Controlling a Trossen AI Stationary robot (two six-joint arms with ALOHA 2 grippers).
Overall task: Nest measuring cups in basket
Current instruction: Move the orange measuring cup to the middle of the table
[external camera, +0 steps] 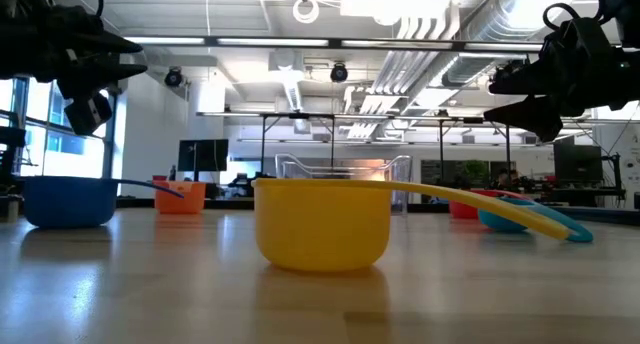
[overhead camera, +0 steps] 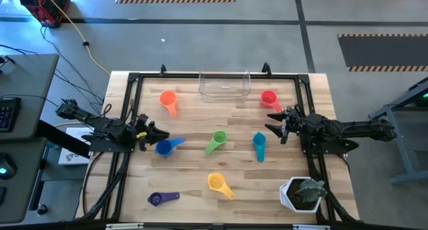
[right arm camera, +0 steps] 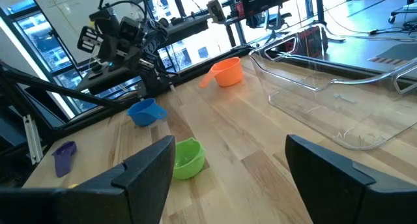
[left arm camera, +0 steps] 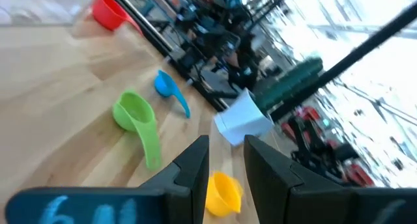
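Several measuring cups lie apart on the wooden table: orange (overhead camera: 167, 99), red (overhead camera: 269, 99), blue (overhead camera: 167, 146), green (overhead camera: 216, 142), teal (overhead camera: 259, 144), yellow (overhead camera: 219, 184) and purple (overhead camera: 160, 198). The clear basket (overhead camera: 224, 85) stands at the far edge with nothing in it. My left gripper (overhead camera: 150, 135) hovers raised beside the blue cup (external camera: 70, 201), fingers (left arm camera: 195, 162) a narrow gap apart. My right gripper (overhead camera: 277, 123) hangs wide open in the air between the red and teal cups, holding nothing.
A white plant pot (overhead camera: 302, 193) stands at the near right corner. A black frame (overhead camera: 134, 76) runs around the tabletop. Bare wood lies in front of the basket (right arm camera: 339, 100) and between the cups.
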